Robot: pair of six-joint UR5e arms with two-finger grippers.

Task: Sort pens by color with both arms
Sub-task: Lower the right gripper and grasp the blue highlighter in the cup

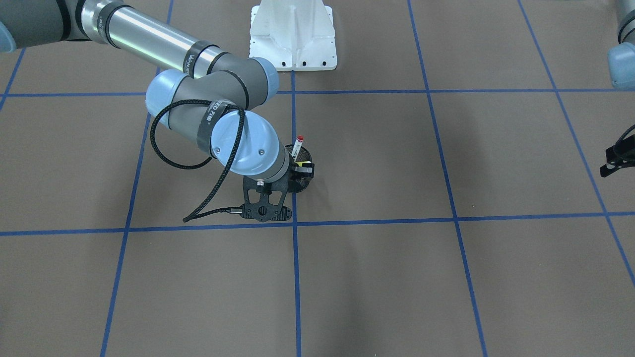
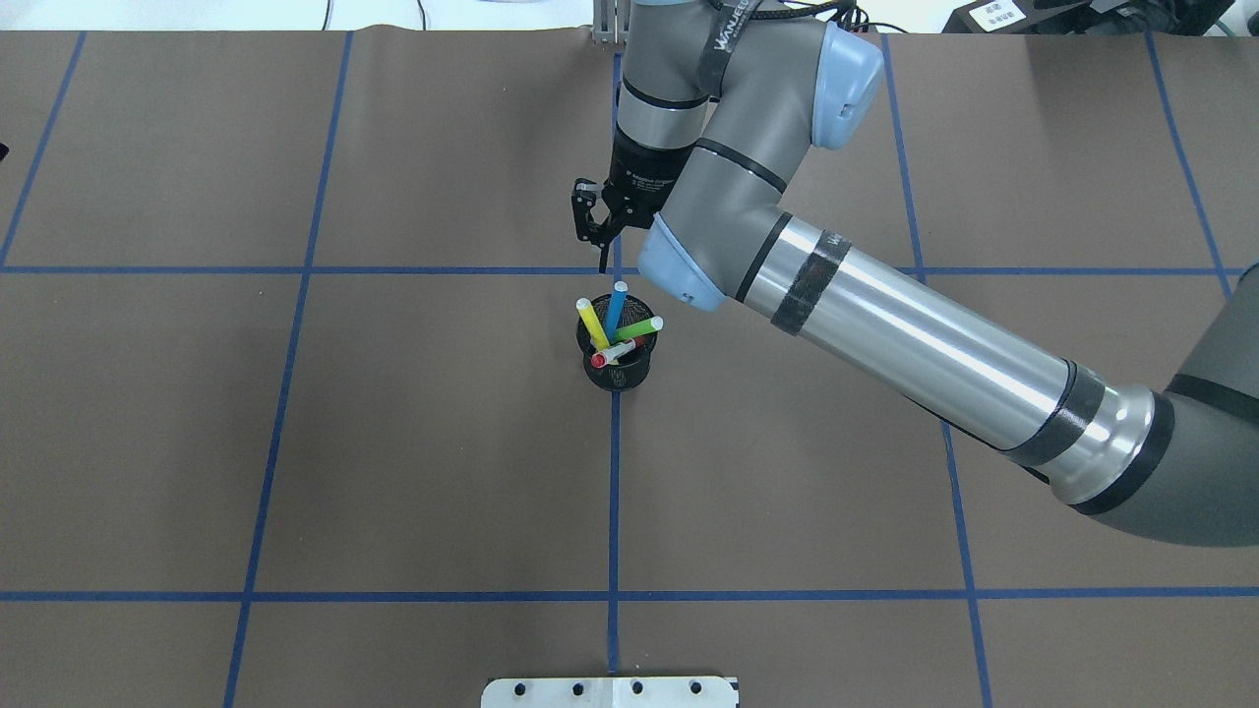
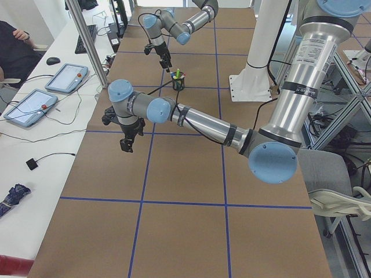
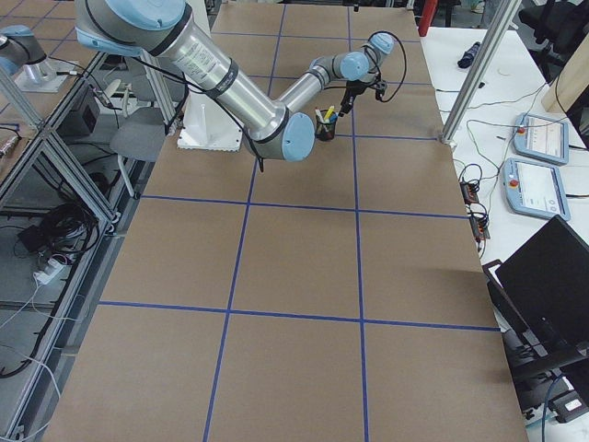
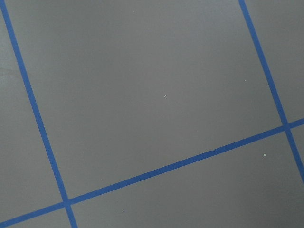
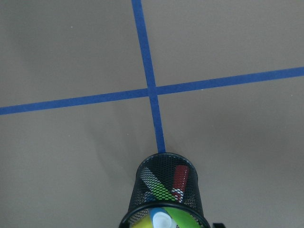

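At the far left, the robot's left silver-grey jointed arm (image 3: 203,124) holds its black two-finger left gripper (image 3: 128,142) well apart from the work, above bare brown paper-covered table with a blue tape grid (image 2: 295,442). Its wrist camera sees only paper and tape. That looks like a waiting station, kept clear so the two arms do not crowd each other. Its pincer stands wide apart. Near the table's middle, on a tape line, stands the black wire-mesh cup (image 2: 620,374), with all four pens upright in it and fanned outward. From the left they are the slim yellow marker with a pale end (image 2: 592,324), the blue one (image 2: 616,307), the white one with red caps (image 2: 617,353), which leans low across the mouth, and the green one (image 2: 639,328). None has been sorted yet, so the task appears to be at its start. The fan leaves each pen's tip free to be pinched singly. The black right gripper (image 2: 601,254) hangs fingers-down above the cup, toward its operators' side, touching no pen. This is probably a line-up before descending for the first pick. The wrist hides one side of its pincer, so I cannot tell whether it is spread or closed. Its right silver-grey arm (image 2: 925,344) stretches off to the right.
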